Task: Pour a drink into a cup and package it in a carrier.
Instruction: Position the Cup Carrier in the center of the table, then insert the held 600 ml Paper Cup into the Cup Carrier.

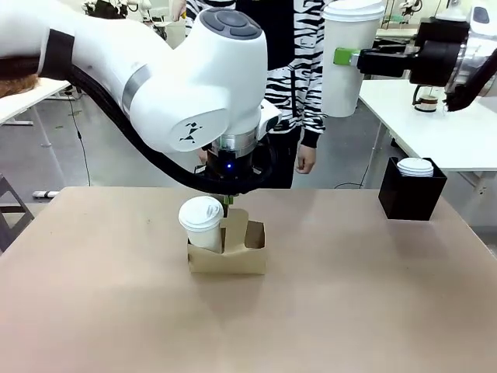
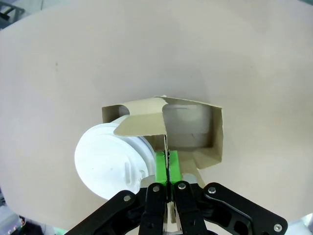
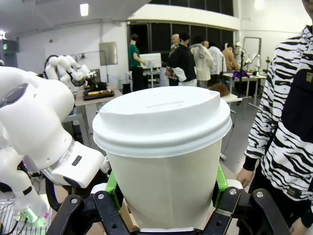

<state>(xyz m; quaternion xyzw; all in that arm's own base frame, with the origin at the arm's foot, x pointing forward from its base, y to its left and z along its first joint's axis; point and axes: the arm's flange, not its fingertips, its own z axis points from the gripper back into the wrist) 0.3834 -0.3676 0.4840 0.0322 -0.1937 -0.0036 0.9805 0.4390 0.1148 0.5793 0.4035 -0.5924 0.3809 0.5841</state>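
The brown cardboard carrier [image 1: 247, 255] stands mid-table with one lidded white cup [image 1: 202, 221] in its left slot. My left gripper [image 1: 227, 203] reaches down from above and is shut on the carrier's upright handle tab [image 2: 142, 125]. In the left wrist view, its green pads [image 2: 161, 166] pinch the tab, with the cup's lid [image 2: 107, 164] beside them and an empty slot [image 2: 188, 128] on the other side. My right gripper [image 1: 351, 57] is shut on a second lidded cup [image 1: 353, 70], held upright high at the far right. The same cup [image 3: 164, 147] sits between its fingers [image 3: 111, 188]. The drink is hidden.
A black square box [image 1: 411, 194] with a stack of white lids [image 1: 415, 166] stands at the table's right rear. A person in a striped top [image 1: 299, 78] stands at the far side, hands down. A white table [image 1: 435, 124] behind carries a small dark-framed pot [image 1: 425, 99].
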